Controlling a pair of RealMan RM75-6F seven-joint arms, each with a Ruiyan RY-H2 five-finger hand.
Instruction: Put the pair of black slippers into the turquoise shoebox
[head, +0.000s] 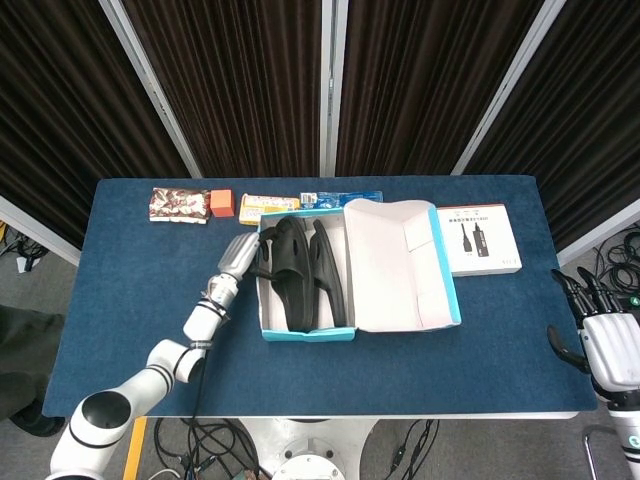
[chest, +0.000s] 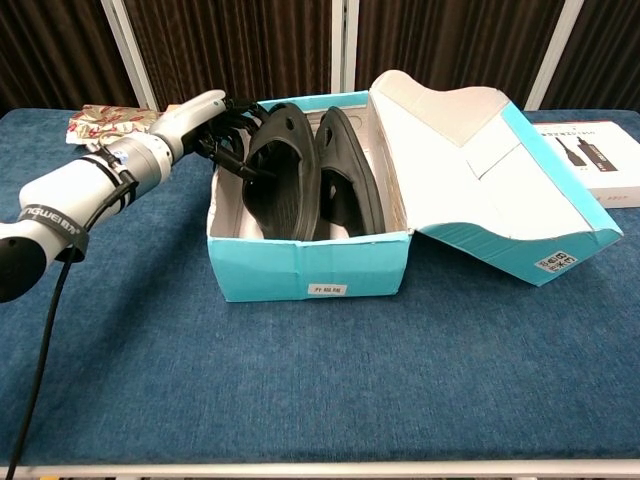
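The turquoise shoebox (head: 305, 333) (chest: 300, 265) stands open mid-table, its lid (head: 400, 265) (chest: 470, 170) folded out to the right. Both black slippers lie inside it, standing on edge side by side: the left slipper (head: 285, 275) (chest: 280, 175) and the right slipper (head: 330, 275) (chest: 345, 180). My left hand (head: 240, 255) (chest: 200, 120) reaches over the box's left wall and its fingers grip the left slipper near its toe end. My right hand (head: 605, 345) hangs off the table's right front corner, fingers apart, holding nothing.
Along the far edge lie a patterned snack packet (head: 178, 204) (chest: 105, 117), an orange box (head: 221, 203), a yellow box (head: 268, 204) and a blue packet (head: 340, 197). A white product box (head: 479, 238) (chest: 600, 160) lies to the right of the lid.
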